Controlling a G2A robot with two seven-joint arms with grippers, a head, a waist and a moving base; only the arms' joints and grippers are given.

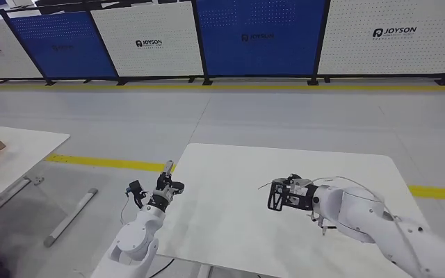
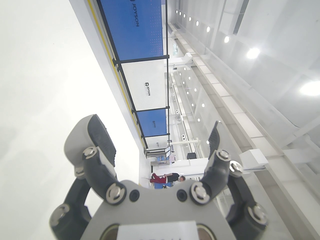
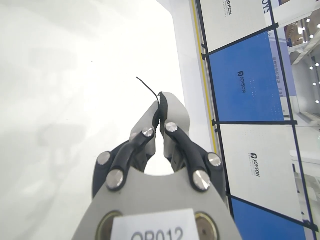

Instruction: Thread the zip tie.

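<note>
Black zip tie (image 3: 147, 86) pinched by right gripper (image 3: 159, 102) above table (image 1: 229, 215); left gripper (image 2: 157, 126) spread at table edge.

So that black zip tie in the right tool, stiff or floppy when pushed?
Probably springy, not limp: the zip tie juts past the right tool in a gentle curve without drooping. Likely very light, being so thin. Its tip may bend aside if pushed.

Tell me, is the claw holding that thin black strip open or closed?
Closed. The right claw has its fingers pressed together on the zip tie, whose thin end sticks out past their tips.
</note>
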